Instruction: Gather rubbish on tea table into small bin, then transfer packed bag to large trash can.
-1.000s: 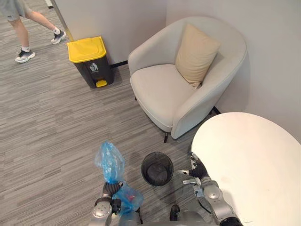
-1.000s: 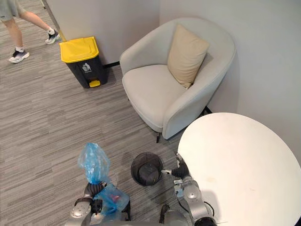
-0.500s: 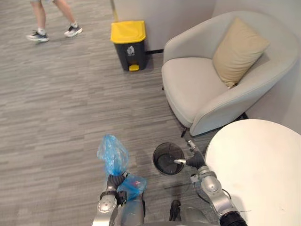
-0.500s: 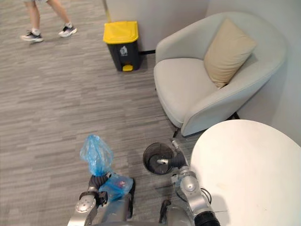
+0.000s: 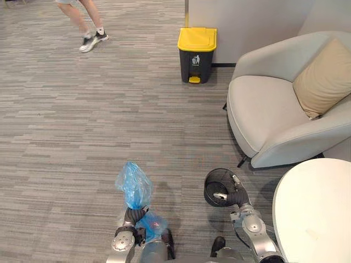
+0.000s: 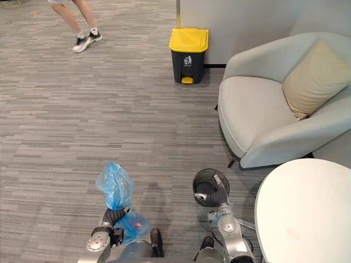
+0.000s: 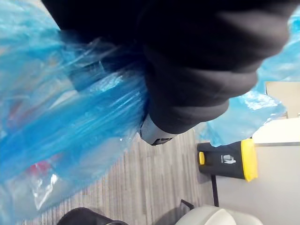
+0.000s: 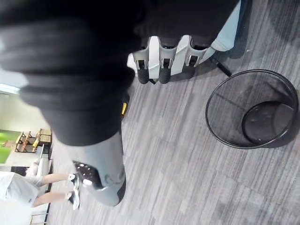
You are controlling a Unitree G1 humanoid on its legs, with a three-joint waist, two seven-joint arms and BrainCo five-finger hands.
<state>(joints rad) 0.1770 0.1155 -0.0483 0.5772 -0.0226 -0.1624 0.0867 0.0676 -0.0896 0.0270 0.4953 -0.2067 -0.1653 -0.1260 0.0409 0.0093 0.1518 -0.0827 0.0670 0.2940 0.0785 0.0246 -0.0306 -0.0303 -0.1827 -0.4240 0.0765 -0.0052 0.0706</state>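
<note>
The blue bag (image 5: 133,185) of rubbish is packed and bunched at its neck, so the step in hand is carrying it to the yellow-lidded trash can (image 5: 197,53), well apart across the floor. A firm, steady hold seems to matter, since the thin plastic could slip. The left hand (image 5: 131,215) is curled round that neck, with the loose top above it and the full belly below. The right hand (image 5: 235,197), relaxed and empty, hovers by the mesh bin (image 5: 218,186).

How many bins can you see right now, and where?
2. The yellow-lidded bin stands by the wall beside the armchair; the mesh bin sits on the floor by the right hand.
</note>
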